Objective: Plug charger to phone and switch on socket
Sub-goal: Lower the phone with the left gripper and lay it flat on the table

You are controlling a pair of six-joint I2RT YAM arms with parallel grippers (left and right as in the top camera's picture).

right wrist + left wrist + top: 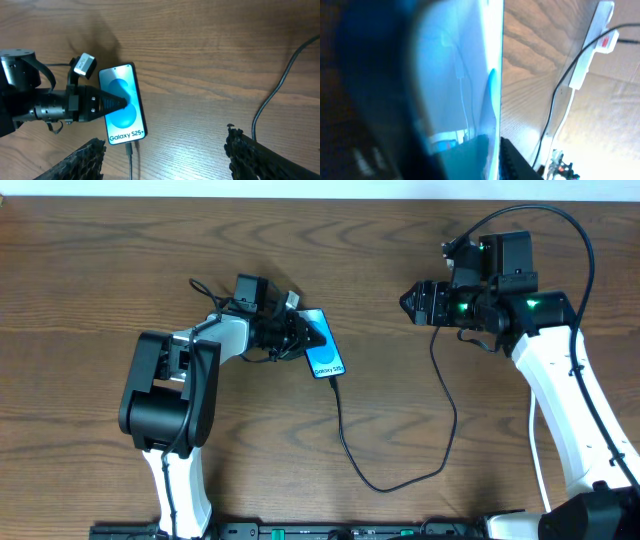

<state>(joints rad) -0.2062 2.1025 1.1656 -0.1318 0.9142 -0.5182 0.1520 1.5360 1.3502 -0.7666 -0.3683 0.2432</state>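
The phone [327,352] has a blue screen and black "Galaxy" text, and it also shows in the right wrist view [125,117]. My left gripper [303,335] is slightly open at the phone, one finger over the screen and one behind its edge [496,156]. The charger cable's plug [130,148] sits in the phone's bottom end. The black cable [385,483] loops toward the front and back up to my right arm. My right gripper [410,302] is open and empty [165,155], above the table to the right of the phone. The white socket strip [590,47] shows only in the left wrist view.
The wooden table [100,270] carries nothing else in view. The right arm [555,380] stands over the area where the cable ends, hiding what lies beneath it. A black cable stretch [272,100] runs beside the right jaw.
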